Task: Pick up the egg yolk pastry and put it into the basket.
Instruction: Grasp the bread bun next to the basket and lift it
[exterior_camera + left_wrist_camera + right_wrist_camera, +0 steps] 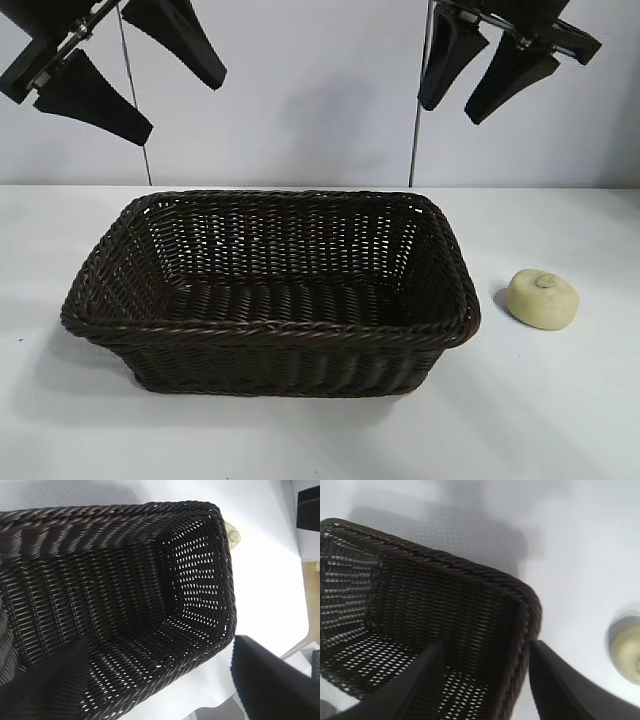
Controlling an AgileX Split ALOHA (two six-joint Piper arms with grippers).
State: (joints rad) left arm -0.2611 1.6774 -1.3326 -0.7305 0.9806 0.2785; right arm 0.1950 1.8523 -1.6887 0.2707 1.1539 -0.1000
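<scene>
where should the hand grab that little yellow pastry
Probably across the round sides of the egg yolk pastry, coming straight down from above with the open right hand. It sits flat on the table, nub up, clear of the basket.

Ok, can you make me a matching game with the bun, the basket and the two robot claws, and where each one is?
Things:
1. egg yolk pastry
2. basket
3. left gripper
4. right gripper

Places or states:
A. hangs open, high above the basket's left end
B. sits in the middle of the table, nothing inside
C. lies on the table just right of the basket
D. hangs open, high above the basket's right end

Pairs: 1-C, 2-B, 3-A, 4-D
</scene>
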